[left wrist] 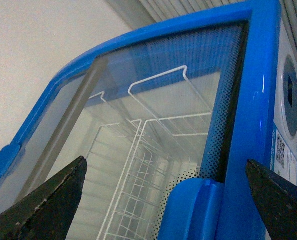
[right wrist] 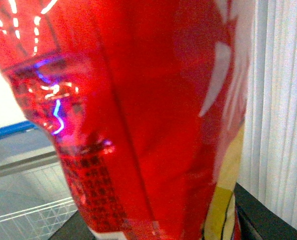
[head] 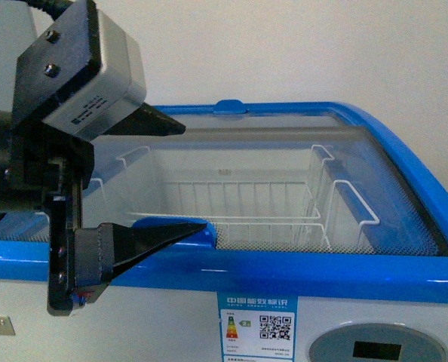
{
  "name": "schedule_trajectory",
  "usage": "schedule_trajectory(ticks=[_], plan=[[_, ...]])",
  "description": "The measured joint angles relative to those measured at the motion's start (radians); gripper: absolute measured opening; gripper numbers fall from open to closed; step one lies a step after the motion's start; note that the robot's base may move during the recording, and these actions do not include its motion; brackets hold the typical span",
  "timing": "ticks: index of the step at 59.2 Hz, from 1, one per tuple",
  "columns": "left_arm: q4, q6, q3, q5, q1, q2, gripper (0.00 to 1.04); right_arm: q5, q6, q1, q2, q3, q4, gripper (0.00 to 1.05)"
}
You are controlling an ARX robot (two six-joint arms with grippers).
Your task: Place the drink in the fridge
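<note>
The drink [right wrist: 153, 115] is blurred, its cap cut off by the right wrist view's edge. Most print on the fridge [head: 299, 271] is too small to read.

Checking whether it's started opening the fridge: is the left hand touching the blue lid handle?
Apart. The left wrist view shows the blue lid handle between the left hand's spread fingers, with a visible gap to each one.

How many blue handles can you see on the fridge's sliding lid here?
2 handles: one sits midway along the far rim; the other is on the near edge, beside the left gripper's lower finger. The gripper may hide more.
</note>
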Motion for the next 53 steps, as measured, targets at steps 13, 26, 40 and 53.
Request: schedule_trajectory(ticks=[13,26,40,53], plan=[[-0.161,0.207,0.095,0.0,-0.009,0.061,0.97,0.0,0.0,0.0,0.0,0.0,0.0,0.42],[-0.218,0.291,0.162,-0.015,0.006,0.102,0.97,0.0,0.0,0.0,0.0,0.0,0.0,0.42],[-0.262,0.339,0.224,-0.02,0.048,0.172,0.97,0.0,0.0,0.0,0.0,0.0,0.0,0.42],[-0.218,0.306,0.312,0.004,0.05,0.255,0.97,0.0,0.0,0.0,0.0,0.0,0.0,0.42]])
